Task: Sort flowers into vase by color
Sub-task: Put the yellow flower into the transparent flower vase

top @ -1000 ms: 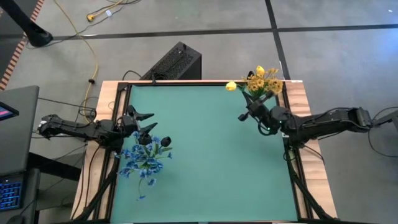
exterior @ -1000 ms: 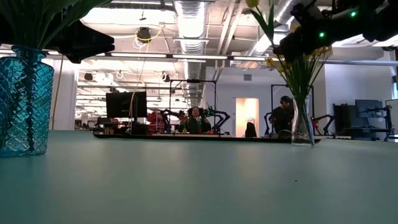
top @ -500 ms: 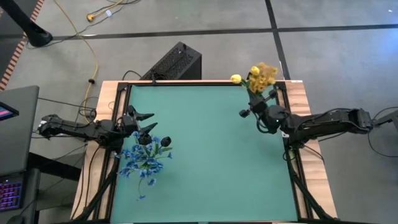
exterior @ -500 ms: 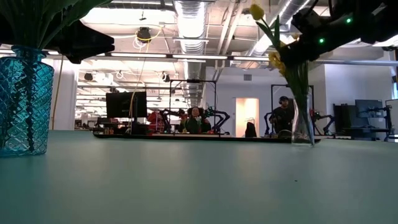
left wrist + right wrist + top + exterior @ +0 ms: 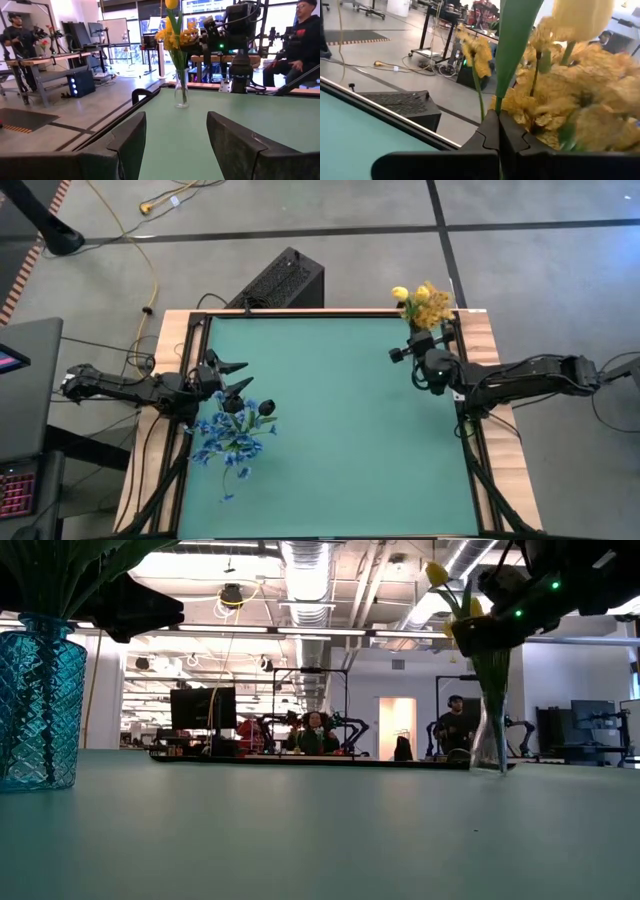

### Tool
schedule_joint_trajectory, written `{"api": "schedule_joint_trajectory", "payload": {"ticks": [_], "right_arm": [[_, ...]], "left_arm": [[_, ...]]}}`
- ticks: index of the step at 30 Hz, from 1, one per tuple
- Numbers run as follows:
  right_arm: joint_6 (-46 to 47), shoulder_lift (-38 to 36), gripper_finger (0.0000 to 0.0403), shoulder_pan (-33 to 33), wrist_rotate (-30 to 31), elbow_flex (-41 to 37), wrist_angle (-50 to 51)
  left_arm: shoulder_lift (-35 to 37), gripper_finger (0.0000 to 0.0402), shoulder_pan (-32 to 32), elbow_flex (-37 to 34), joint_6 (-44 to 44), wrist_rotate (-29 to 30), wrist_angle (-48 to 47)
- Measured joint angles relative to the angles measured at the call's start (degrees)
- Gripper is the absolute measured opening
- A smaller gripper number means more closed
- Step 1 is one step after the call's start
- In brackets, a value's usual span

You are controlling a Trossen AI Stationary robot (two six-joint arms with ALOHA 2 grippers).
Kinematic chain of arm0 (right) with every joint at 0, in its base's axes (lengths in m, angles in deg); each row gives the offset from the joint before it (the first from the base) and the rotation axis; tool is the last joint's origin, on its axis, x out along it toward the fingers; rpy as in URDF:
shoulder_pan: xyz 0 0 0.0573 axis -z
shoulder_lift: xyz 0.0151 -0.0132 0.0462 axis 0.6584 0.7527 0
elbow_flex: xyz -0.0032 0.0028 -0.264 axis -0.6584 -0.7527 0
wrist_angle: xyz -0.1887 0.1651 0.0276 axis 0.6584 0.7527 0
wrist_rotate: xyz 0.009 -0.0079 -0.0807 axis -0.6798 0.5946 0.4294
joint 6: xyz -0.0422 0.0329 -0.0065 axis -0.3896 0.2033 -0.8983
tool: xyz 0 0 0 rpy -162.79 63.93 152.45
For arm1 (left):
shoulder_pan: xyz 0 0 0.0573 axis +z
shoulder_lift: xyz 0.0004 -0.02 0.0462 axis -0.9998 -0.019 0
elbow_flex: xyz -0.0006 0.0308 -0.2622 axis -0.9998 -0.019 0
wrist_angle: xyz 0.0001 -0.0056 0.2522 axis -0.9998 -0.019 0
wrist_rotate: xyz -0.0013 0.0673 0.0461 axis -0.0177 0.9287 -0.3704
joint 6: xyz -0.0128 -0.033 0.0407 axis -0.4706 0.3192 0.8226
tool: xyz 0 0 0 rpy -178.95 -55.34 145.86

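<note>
Shifting rightward at the teal surface's (image 5: 330, 420) far edge, the right end effector (image 5: 432, 352) stays clamped on yellow green-stemmed flowers (image 5: 420, 302); left end effector (image 5: 232, 377) open beside blue flowers (image 5: 232, 432).

— What can't be made out?
— The blue vase (image 5: 38, 705) is cut at the low view's left edge, its blossoms above the frame.
— And the clear vase (image 5: 489, 720)?
— Its mouth sits behind the right gripper (image 5: 480, 628).
</note>
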Motion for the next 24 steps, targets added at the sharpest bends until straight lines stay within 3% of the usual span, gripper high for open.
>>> {"api": "schedule_joint_trajectory", "payload": {"ticks": [24], "right_arm": [[20.15,0.02,0.0021,0.02,0.04,0.0,15.56]], "left_arm": [[0.0,0.0199,0.0,0.0,-0.22,0.04,0.09]]}}
